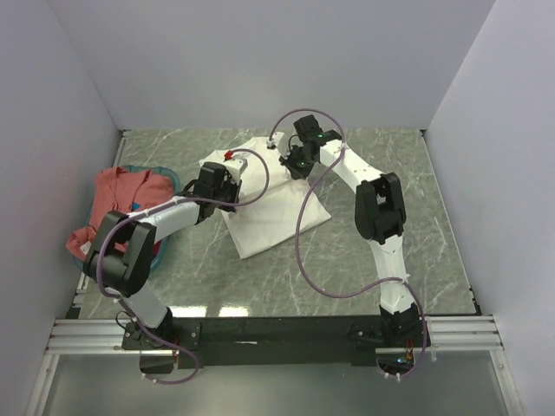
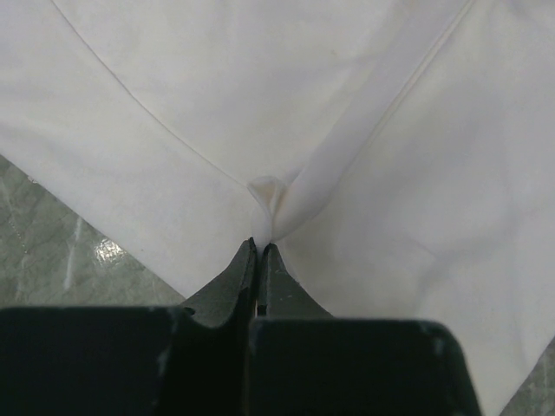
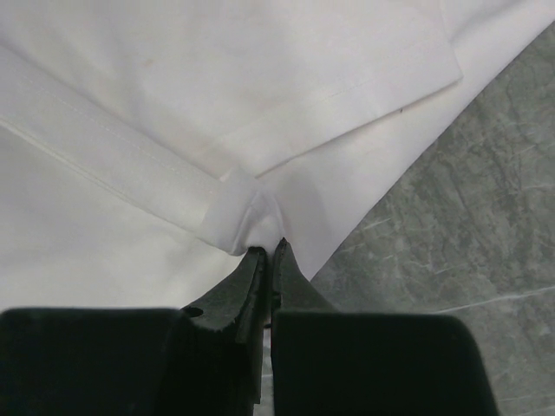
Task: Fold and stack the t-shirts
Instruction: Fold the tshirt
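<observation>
The white t-shirt (image 1: 273, 208) lies on the table's middle, partly folded. My left gripper (image 1: 227, 184) is shut on a pinch of the white cloth (image 2: 267, 204) at the shirt's left side. My right gripper (image 1: 293, 160) is shut on a pinch of the white cloth (image 3: 251, 221) at the shirt's right side, by a hemmed fold. The salmon-red t-shirt (image 1: 117, 204) lies bunched in and over the teal basket (image 1: 165, 176) at the left.
The grey marbled table (image 1: 390, 173) shows around the shirt, and in the right wrist view (image 3: 468, 217) to the right of the cloth. White walls close the back and both sides. The metal rail (image 1: 277, 334) runs along the near edge.
</observation>
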Available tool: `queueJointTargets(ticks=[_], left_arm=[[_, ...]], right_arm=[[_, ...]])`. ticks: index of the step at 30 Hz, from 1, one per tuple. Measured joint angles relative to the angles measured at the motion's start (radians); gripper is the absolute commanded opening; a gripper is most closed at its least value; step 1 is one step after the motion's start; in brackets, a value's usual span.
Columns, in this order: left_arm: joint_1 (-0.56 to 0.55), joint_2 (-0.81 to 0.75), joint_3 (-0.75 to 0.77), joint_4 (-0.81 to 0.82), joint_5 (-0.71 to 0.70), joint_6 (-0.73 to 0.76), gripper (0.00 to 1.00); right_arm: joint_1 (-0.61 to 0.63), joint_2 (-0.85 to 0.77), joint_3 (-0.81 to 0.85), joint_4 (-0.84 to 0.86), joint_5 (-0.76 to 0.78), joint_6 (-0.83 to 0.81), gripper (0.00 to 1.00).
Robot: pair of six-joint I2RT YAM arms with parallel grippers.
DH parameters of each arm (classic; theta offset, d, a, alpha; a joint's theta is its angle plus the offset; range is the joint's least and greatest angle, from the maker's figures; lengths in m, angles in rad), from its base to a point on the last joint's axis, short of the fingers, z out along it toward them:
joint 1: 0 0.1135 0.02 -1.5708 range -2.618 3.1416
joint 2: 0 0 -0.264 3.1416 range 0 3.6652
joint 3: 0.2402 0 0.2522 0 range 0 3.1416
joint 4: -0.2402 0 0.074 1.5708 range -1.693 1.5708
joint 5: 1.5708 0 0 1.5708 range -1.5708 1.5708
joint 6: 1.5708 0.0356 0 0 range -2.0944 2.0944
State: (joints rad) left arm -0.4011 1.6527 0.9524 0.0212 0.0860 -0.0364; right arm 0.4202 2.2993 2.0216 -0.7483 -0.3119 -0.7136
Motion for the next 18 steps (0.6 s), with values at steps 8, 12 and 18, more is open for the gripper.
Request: queueJointTargets(ticks=[8,12,18], left_arm=[[0.028,0.026,0.011,0.0,0.016,-0.001,0.01],[0.038,0.047,0.013,0.004,0.014,-0.004,0.35],[0.048,0.028,0.013,0.024,-0.142,-0.033,0.86]], right_arm=[[0.01,0.013,0.021,0.009,0.013,0.013,0.05],[0.016,0.028,0.023,0.035,0.034,0.046,0.42],[0.017,0.031,0.021,0.135,0.109,0.148,0.7]])
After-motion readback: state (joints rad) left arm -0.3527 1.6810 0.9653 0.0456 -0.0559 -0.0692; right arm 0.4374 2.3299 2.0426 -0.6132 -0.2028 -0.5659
